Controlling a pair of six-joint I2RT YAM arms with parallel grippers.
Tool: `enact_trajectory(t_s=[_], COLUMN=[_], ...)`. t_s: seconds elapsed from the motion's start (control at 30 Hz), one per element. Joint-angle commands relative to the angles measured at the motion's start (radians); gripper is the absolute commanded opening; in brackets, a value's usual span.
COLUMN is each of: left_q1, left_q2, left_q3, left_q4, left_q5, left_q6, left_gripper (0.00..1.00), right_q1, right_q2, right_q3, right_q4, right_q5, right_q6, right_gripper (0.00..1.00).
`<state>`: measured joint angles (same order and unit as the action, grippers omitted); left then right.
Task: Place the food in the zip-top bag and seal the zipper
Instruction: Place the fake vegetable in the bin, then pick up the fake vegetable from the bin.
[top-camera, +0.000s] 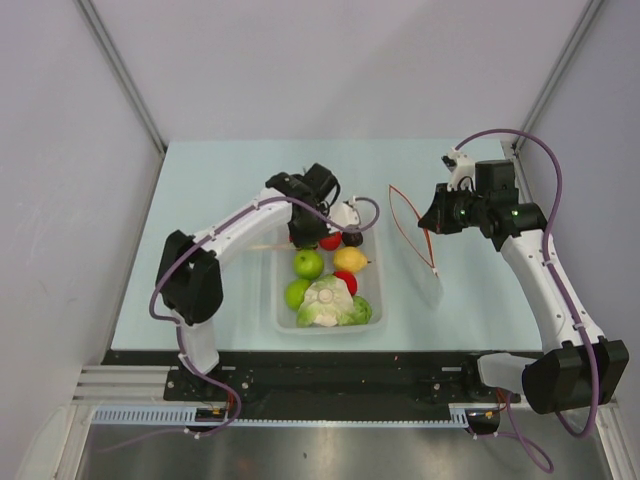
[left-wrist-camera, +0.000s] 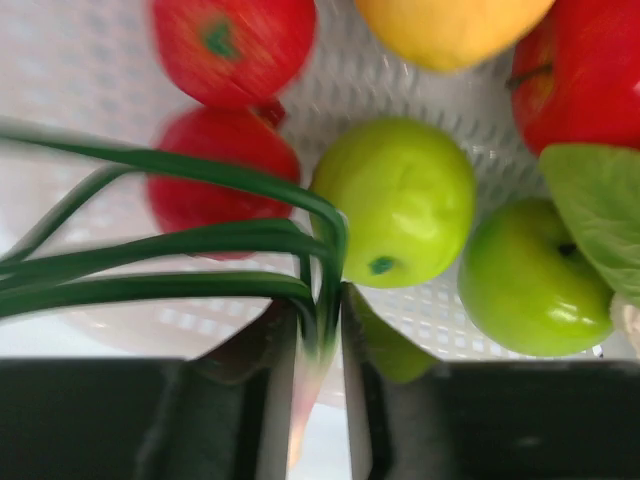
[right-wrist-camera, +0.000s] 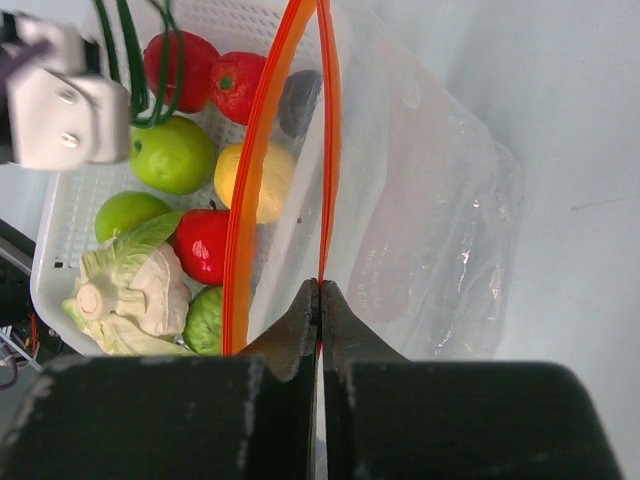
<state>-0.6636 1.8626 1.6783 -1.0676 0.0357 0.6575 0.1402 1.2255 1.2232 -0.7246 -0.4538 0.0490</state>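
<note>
Green onions (left-wrist-camera: 180, 235): long, thin, dark green leaves fanning toward the left of the left wrist view. Their pale stalk is clamped between the narrow-set fingers of the left gripper (left-wrist-camera: 320, 325), above the upper end of the basket (top-camera: 280, 290).

In the basket lie two smooth green fruits (left-wrist-camera: 395, 200), glossy red fruits (left-wrist-camera: 230, 40), a yellow lemon (right-wrist-camera: 255, 180), a ribbed pale cabbage (right-wrist-camera: 130, 290) and a dark lump (right-wrist-camera: 298, 100).

Zip-top bag (top-camera: 428, 285): clear, crinkled film, just right of the basket, mouth toward the upper part of the overhead frame. Its zipper (right-wrist-camera: 233, 300), a red-orange strip, gapes in a narrow loop. The right gripper (right-wrist-camera: 320, 298) is pinched tight on one side of the strip.

Left arm: elbow at lower left, forearm running up and right to the basket. Right arm: elbow at lower right, wrist turned left toward the bag.

The basket is white perforated plastic, standing on a pale blue table (top-camera: 200, 200).
</note>
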Motion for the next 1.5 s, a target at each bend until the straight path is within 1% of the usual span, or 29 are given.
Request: enact_trajectory(t_s=[0.0,0.03,0.1,0.13,0.17,0.2,0.23,0.33,0.37,0.43,0.47,0.5,0.53,0.57,0.6,0.63,0.67,0.7,0.73,0.77,0.83,0.9,0.97,1.07,1.1,1.17,1.3,1.43,1.47], left_q1=[-0.005,-0.005,-0.002,-0.001,0.015,0.028,0.047,0.175,0.273,0.378,0.475,0.519,0.594,0.626,0.656,0.727,0.757,0.786,0.829,0.841,0.857,0.860,0.863,0.861,0.863,0.863,0.854,0.832,0.831], left_q2=[-0.029,-0.026,-0.048,-0.063,-0.100,-0.127,-0.152,-0.267,-0.301,-0.380,-0.405,-0.449,-0.469,-0.488,-0.531,-0.558,-0.591,-0.614,-0.641,-0.645,-0.619,-0.589,-0.562,-0.489,-0.467,-0.432,-0.385,-0.384,-0.382], left_q3=[-0.104,-0.123,-0.123,-0.114,-0.101,-0.079,-0.071,-0.089,-0.107,-0.198,-0.236,-0.312,-0.357,-0.400,-0.482,-0.540,-0.599,-0.715,-0.761,-0.825,-0.859,-0.902,-0.927,-0.930,-0.925,-0.914,-0.917,-0.930,-0.936], left_q4=[0.084,0.087,0.084,0.074,0.049,0.041,0.037,0.058,0.093,0.182,0.214,0.245,0.315,0.342,0.371,0.494,0.570,0.648,0.764,0.809,0.871,0.920,1.003,1.064,1.093,1.110,1.135,1.169,1.178], left_q5=[-0.082,-0.086,-0.071,-0.018,0.030,0.073,0.172,0.346,0.468,0.582,0.671,0.709,0.740,0.813,0.845,0.860,0.889,0.909,0.924,0.944,0.980,1.009,1.000,1.021,1.036,1.055,1.061,1.070,1.073], left_q6=[0.033,0.036,0.030,0.025,0.019,0.002,-0.007,-0.079,-0.110,-0.224,-0.267,-0.359,-0.412,-0.494,-0.537,-0.609,-0.766,-0.839,-0.899,-0.982,-1.028,-1.104,-1.147,-1.193,-1.202,-1.207,-1.228,-1.253,-1.260], left_gripper=[0.35,0.46,0.64,0.85,0.95,1.00,1.00,1.00,1.00,1.00,1.00,1.00,1.00,1.00,1.00,1.00,1.00,1.00,1.00,1.00,0.98,0.89,0.87,0.83,0.78,0.75,0.74,0.73,0.71], right_q1=[-0.001,-0.001,0.001,0.001,0.001,0.001,0.001,0.001,-0.001,0.001,0.001,0.001,-0.001,0.001,-0.001,0.001,0.001,0.001,0.002,0.004,0.004,0.006,0.009,0.012,0.013,0.013,0.015,0.018,0.018], right_q2=[-0.003,-0.004,-0.004,-0.006,-0.004,-0.004,-0.004,-0.006,-0.006,-0.008,-0.009,-0.009,-0.009,-0.008,-0.008,-0.008,-0.006,-0.004,-0.003,0.000,0.000,0.006,0.008,0.014,0.015,0.019,0.025,0.029,0.031], right_q3=[0.004,0.004,0.004,0.004,0.002,0.004,0.004,0.002,0.004,0.002,0.002,0.004,0.002,0.004,0.004,0.004,0.004,0.004,0.004,0.004,0.004,0.004,0.004,0.004,0.004,0.004,0.004,0.004,0.004], right_q4=[0.037,0.036,0.036,0.034,0.036,0.036,0.037,0.033,0.031,0.031,0.028,0.030,0.028,0.028,0.028,0.030,0.031,0.031,0.036,0.036,0.039,0.040,0.042,0.042,0.044,0.045,0.048,0.050,0.051], right_q5=[-0.010,-0.009,-0.009,-0.009,-0.011,-0.013,-0.014,-0.016,-0.016,-0.014,-0.014,-0.013,-0.014,-0.013,-0.014,-0.014,-0.013,-0.014,-0.014,-0.014,-0.014,-0.016,-0.016,-0.014,-0.014,-0.011,-0.011,-0.011,-0.011], right_q6=[-0.005,-0.005,-0.009,-0.008,-0.009,-0.008,-0.008,-0.008,-0.008,-0.009,-0.011,-0.011,-0.014,-0.014,-0.012,-0.012,-0.012,-0.011,-0.006,-0.006,-0.003,0.000,0.002,0.002,0.002,0.002,0.000,0.002,0.000], right_gripper=[0.00,0.00,0.00,0.00,0.00,0.00,0.00,0.00,0.00,0.00,0.00,0.00,0.00,0.00,0.00,0.00,0.00,0.00,0.00,0.00,0.00,0.00,0.00,0.00,0.00,0.00,0.00,0.00,0.00])
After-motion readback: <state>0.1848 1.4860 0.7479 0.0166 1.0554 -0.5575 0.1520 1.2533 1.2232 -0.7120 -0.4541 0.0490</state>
